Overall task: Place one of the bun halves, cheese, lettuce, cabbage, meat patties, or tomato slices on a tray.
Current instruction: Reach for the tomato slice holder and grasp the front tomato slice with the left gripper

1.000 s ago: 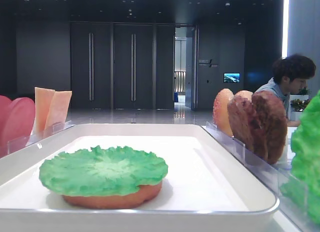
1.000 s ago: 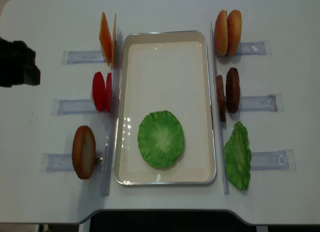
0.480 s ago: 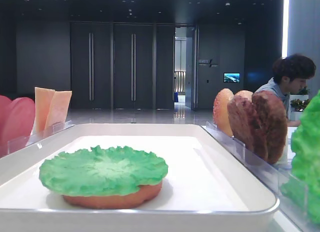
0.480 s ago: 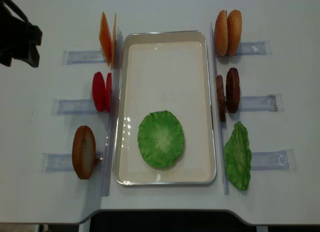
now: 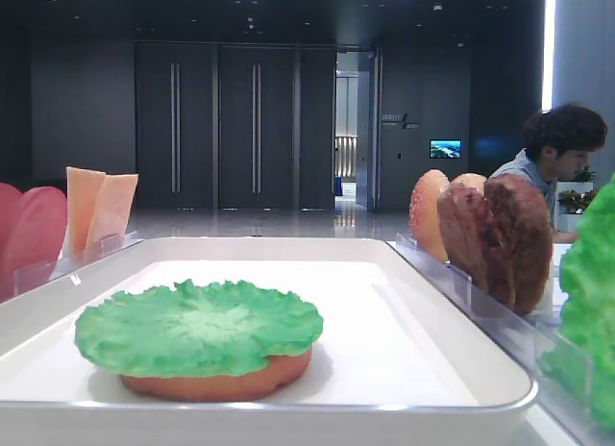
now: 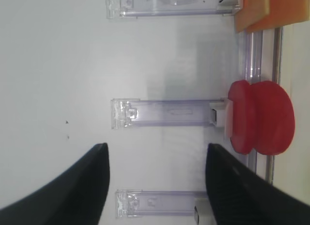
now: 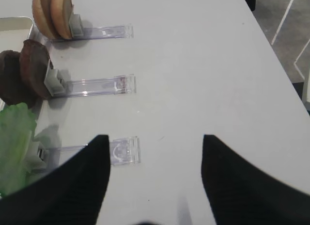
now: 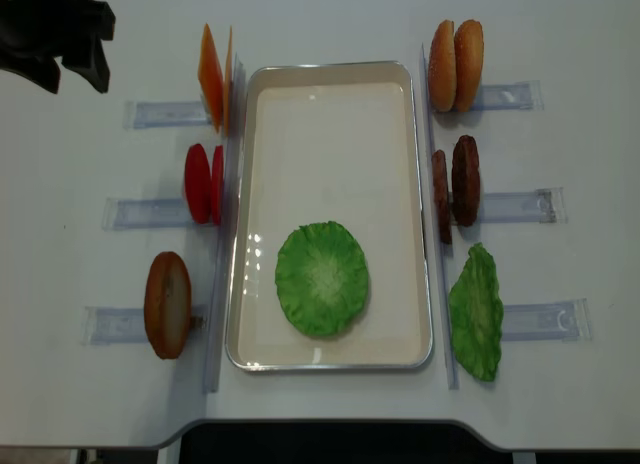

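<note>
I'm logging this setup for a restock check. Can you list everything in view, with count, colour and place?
tray: one, white, table centre
lettuce: one on the tray over a flat bun; one in the right near holder
flat bun: one, orange-brown, under the lettuce
bun halves: two speckled, right far; one brown, left near
meat patties: two, dark brown, right middle
tomato slices: two, red, left middle
cheese: two, orange, left far
holder strips: six, clear
person: one, background right
left end effector: open, empty
right end effector: open, empty
</note>
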Tool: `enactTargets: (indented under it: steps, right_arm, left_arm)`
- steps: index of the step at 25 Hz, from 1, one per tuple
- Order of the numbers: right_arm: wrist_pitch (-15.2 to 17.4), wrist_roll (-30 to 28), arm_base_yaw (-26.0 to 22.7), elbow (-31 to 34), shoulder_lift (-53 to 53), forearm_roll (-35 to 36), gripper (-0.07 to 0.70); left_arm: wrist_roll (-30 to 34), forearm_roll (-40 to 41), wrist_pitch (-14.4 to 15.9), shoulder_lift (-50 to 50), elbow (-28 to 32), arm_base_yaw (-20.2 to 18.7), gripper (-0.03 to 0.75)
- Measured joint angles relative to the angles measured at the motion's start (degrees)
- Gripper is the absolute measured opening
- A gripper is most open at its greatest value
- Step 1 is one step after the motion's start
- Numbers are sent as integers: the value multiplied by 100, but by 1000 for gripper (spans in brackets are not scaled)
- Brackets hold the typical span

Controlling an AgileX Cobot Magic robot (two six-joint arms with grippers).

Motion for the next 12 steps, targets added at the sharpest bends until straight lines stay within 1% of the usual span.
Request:
enactTargets:
  steps: [5,7,12]
  right_arm:
    - [0,0,0,0,0,0,400]
    - [0,0,0,0,0,0,400]
    - [0,0,0,0,0,0,400]
  left_arm:
    - [0,-41,-8,229,-61,-8,477]
    - [0,-35,-8,235,-61,-90,477]
    - [-222,-35,-2,235,-79,-605,477]
